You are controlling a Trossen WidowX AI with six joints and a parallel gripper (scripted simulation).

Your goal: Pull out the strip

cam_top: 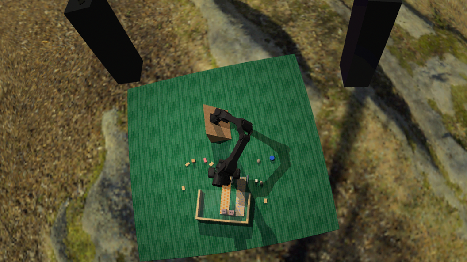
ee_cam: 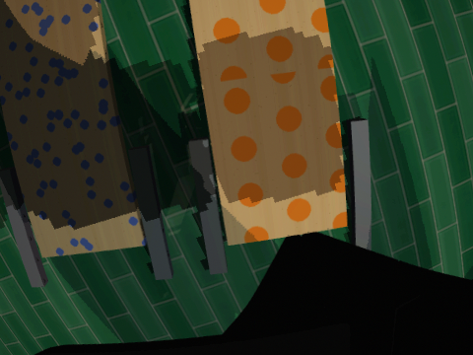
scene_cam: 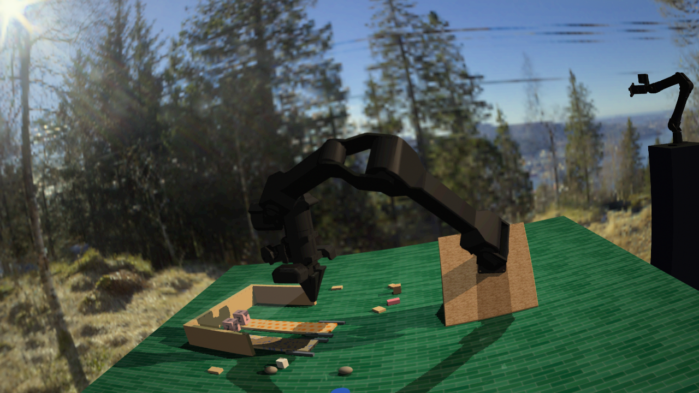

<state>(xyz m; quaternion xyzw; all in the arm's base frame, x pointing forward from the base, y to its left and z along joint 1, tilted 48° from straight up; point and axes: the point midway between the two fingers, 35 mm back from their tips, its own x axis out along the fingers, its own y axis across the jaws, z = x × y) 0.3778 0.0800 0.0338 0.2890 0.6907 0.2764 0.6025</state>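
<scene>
Two strips lie side by side in an open wooden tray (cam_top: 198,206) (scene_cam: 219,339): an orange-dotted strip (cam_top: 225,199) (scene_cam: 288,326) (ee_cam: 270,99) and a blue-dotted strip (cam_top: 240,198) (scene_cam: 280,344) (ee_cam: 59,112). Two pink cubes (cam_top: 224,211) (cam_top: 231,212) (scene_cam: 229,323) (scene_cam: 242,316) sit at the strips' far ends by the tray's back wall; their labels are too small to read. My gripper (cam_top: 219,182) (scene_cam: 311,295) (ee_cam: 302,250) is shut and empty. It hovers just above the near end of the orange-dotted strip. Grey guide bars (ee_cam: 359,184) (ee_cam: 207,211) flank that end.
A tilted wooden board (cam_top: 213,132) (scene_cam: 489,293) stands at the arm's base. Small blocks (cam_top: 193,161) (scene_cam: 378,309), pebbles (cam_top: 258,161) (scene_cam: 344,370) and a blue disc (cam_top: 271,157) are scattered on the green mat. Two black camera pillars (cam_top: 103,34) (cam_top: 368,30) (scene_cam: 674,210) stand beyond it.
</scene>
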